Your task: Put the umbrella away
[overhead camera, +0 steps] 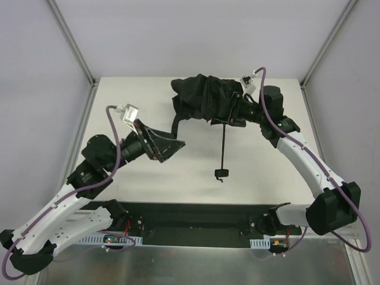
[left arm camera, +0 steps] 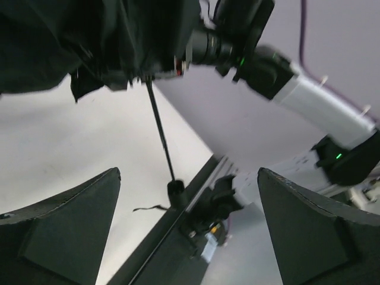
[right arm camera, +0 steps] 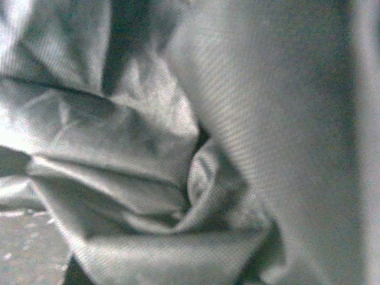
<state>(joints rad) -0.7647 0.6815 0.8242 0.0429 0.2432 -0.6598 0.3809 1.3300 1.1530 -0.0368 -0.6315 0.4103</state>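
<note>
The umbrella (overhead camera: 202, 98) is a crumpled black fabric bundle at the back of the table. Its thin shaft (overhead camera: 224, 145) runs toward me and ends in a small knob (overhead camera: 221, 173) with a cord. My right gripper (overhead camera: 233, 110) is buried in the bundle's right end, shut on the fabric. Grey folds of umbrella fabric (right arm camera: 178, 154) fill the right wrist view and hide the fingers. My left gripper (overhead camera: 173, 146) is wide open and empty, left of the shaft and apart from it. In the left wrist view, the bundle (left arm camera: 89, 41), shaft (left arm camera: 160, 130) and knob (left arm camera: 176, 191) lie ahead of the left gripper (left arm camera: 189, 228).
The white table (overhead camera: 148, 172) is walled by pale panels and metal frame posts at left, back and right. The black base rail (overhead camera: 190, 217) runs along the near edge. The right arm (left arm camera: 314, 104) crosses the left wrist view.
</note>
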